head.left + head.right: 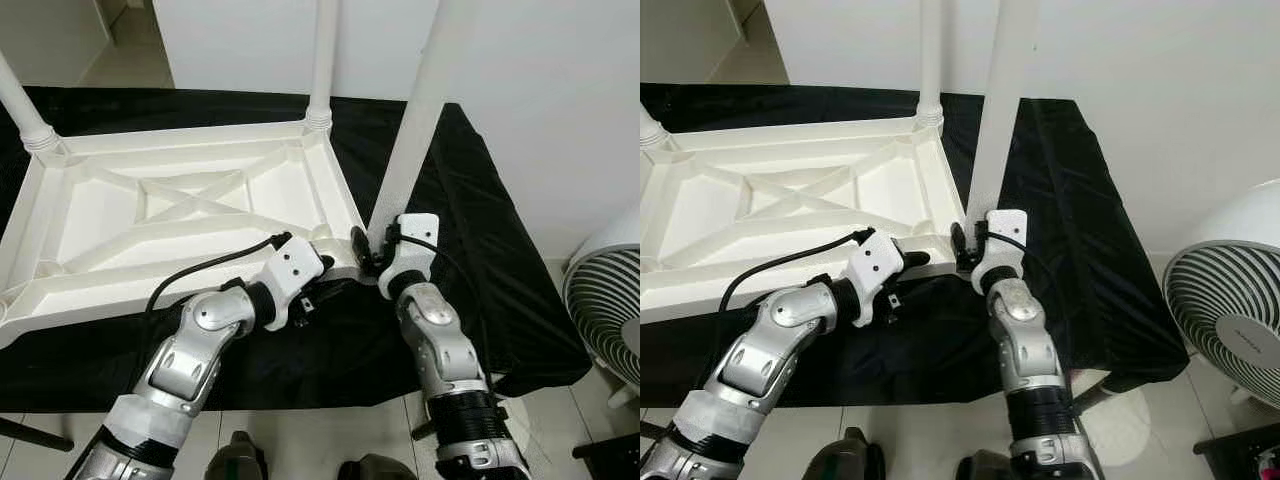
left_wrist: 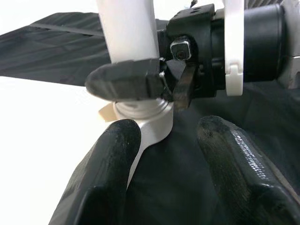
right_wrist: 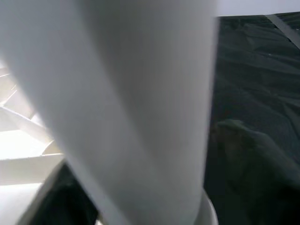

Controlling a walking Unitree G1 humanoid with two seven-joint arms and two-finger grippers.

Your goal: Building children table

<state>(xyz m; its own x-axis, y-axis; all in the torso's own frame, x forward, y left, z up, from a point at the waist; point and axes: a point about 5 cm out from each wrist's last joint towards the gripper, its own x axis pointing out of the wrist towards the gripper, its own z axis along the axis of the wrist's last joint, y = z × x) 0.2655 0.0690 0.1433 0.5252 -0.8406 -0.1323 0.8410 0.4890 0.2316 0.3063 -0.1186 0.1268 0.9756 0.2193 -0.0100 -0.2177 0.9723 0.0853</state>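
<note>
A white plastic children's table (image 1: 180,200) lies upside down on a black cloth (image 1: 480,250). A white leg (image 1: 415,120) stands slightly tilted in the socket (image 2: 143,108) of its near right corner. My right gripper (image 1: 372,245) is open around this leg just above the socket, and one of its fingers (image 2: 124,79) presses against the leg (image 2: 126,28). My left gripper (image 1: 335,262) is at the same corner, low against the table's edge. Its fingers (image 2: 108,173) stand open, with the corner tab touching one of them. In the right wrist view the leg (image 3: 126,103) is very close.
Two more legs stand upright in the far corners, one at the far right (image 1: 322,60) and one at the far left (image 1: 20,105). A white fan (image 1: 605,300) stands on the tiled floor to the right. A white wall runs behind the cloth-covered surface.
</note>
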